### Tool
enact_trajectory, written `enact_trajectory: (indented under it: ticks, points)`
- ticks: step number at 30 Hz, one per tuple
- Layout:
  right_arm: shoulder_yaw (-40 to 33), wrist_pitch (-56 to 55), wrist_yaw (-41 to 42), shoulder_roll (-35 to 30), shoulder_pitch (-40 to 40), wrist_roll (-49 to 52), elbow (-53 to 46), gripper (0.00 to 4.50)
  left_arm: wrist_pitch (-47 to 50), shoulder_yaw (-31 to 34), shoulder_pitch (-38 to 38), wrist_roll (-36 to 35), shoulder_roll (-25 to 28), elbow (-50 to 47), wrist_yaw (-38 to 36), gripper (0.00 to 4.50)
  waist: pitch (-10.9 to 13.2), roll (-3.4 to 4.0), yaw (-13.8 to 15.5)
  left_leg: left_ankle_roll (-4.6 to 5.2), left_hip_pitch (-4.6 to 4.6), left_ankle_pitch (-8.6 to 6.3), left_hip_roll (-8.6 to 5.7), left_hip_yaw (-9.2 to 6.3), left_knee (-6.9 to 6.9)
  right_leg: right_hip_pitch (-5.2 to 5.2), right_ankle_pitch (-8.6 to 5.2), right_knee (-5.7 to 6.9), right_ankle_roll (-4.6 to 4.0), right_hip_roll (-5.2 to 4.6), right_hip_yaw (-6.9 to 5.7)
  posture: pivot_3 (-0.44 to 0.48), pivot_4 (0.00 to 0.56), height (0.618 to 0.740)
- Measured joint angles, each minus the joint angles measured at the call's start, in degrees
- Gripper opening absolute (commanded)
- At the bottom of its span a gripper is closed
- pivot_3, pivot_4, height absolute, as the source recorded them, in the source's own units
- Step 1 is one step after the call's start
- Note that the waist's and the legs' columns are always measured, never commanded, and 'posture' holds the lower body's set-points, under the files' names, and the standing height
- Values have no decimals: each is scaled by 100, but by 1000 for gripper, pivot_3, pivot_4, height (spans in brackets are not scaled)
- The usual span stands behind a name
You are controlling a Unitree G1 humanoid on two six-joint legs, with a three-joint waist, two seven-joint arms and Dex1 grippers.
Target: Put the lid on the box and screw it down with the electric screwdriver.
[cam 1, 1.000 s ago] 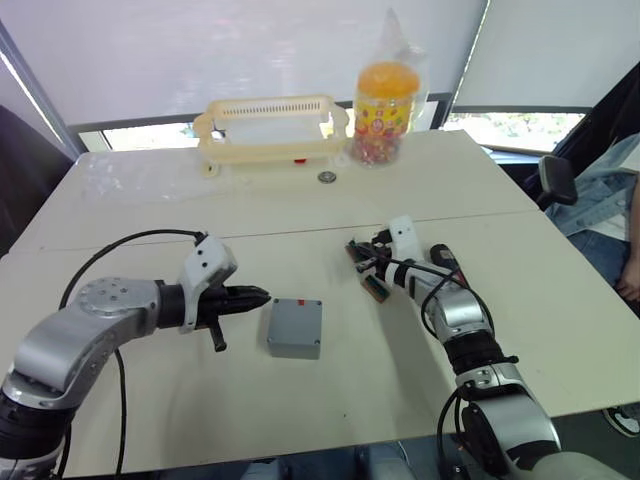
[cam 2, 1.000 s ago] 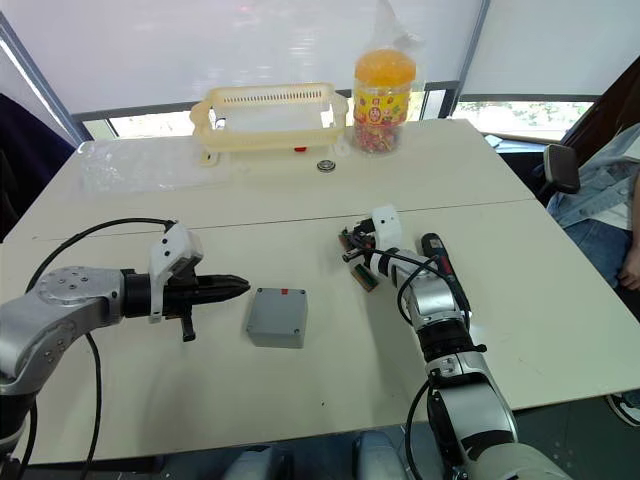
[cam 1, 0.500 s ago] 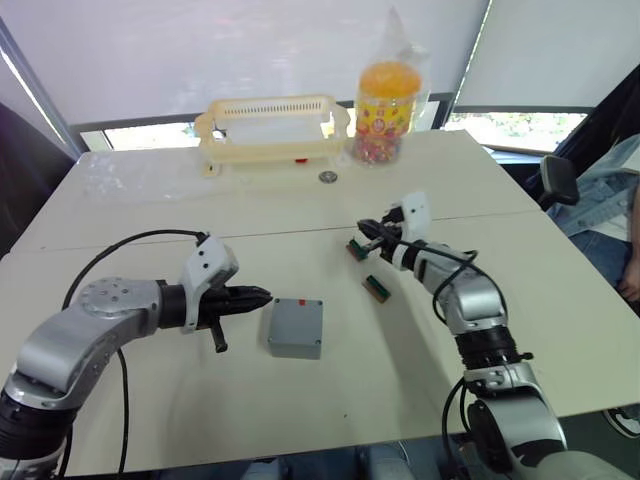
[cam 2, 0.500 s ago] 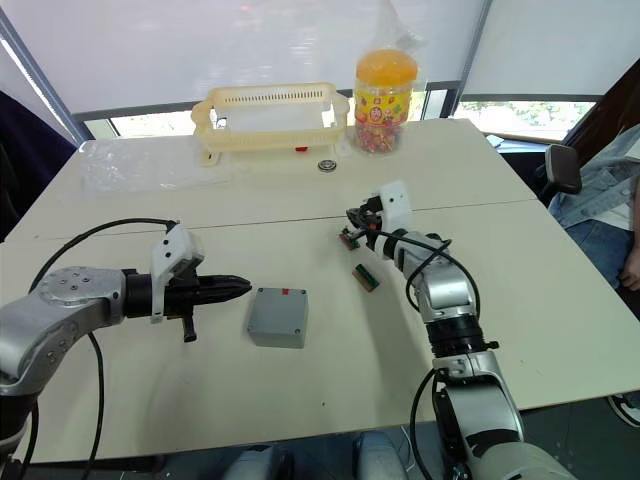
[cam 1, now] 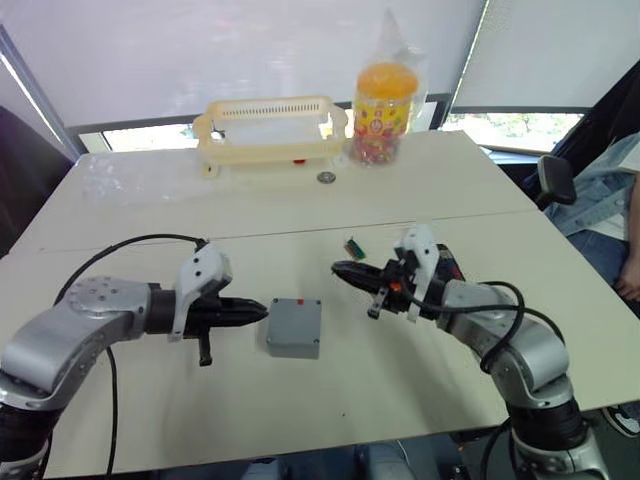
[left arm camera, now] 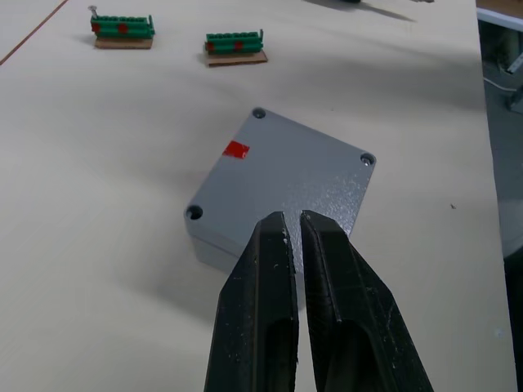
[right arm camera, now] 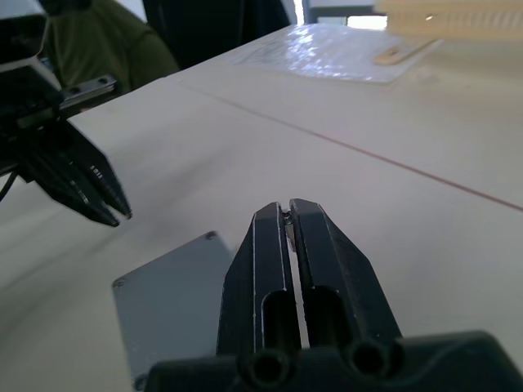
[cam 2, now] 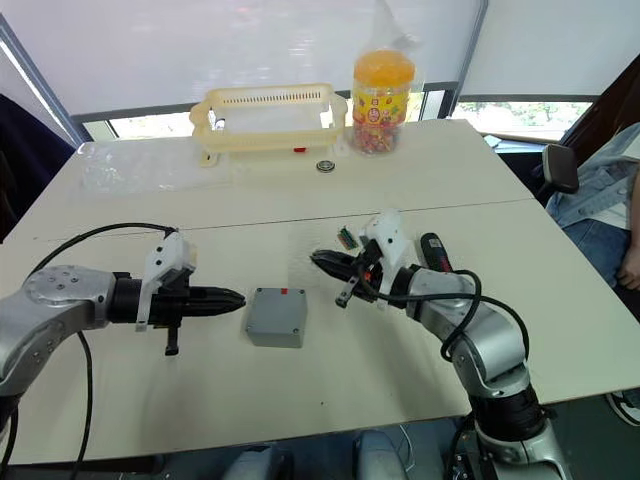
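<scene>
The grey box [cam 1: 295,327] sits at the table's middle with the flat lid [left arm camera: 294,167] closed on top. The lid has a red mark and screw holes at its corners. My left gripper [cam 1: 262,309] is shut and empty, its tips just left of the box at its edge. My right gripper [cam 1: 338,268] hovers a little beyond the box's far right corner. It points left and is shut on a tiny metal piece [right arm camera: 286,214] that looks like a screw. The black electric screwdriver [cam 2: 432,250] lies on the table behind my right forearm.
A green screw strip [cam 1: 352,246] lies beyond my right gripper; the left wrist view has two such strips [left arm camera: 122,28]. At the back stand a yellow basket [cam 1: 270,128], an orange-lidded jar [cam 1: 386,100] and a small round disc [cam 1: 327,177]. A person's arm [cam 1: 625,230] is at the right edge.
My right gripper has left the green strips and swung left and nearer, toward the box. The left gripper has shifted only slightly, staying by the box's left side.
</scene>
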Motion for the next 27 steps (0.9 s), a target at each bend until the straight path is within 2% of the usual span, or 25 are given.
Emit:
enact_trajectory:
  ticks: [11, 27]
  points:
    - [542, -572, 69, 61, 177, -375, 319, 43, -94, 1, 128, 71, 3, -12, 43, 255, 0, -1, 9, 0, 0, 0, 0, -1, 0, 0, 0, -1, 0, 0, 0, 0, 150, 740]
    - [730, -885, 194, -3, 336, -659, 591, 43, -110, 3, 220, 72, 2, -30, 138, 255, 0, -1, 9, 0, 0, 0, 0, -1, 1, 0, 0, -1, 0, 0, -1, 0, 150, 740]
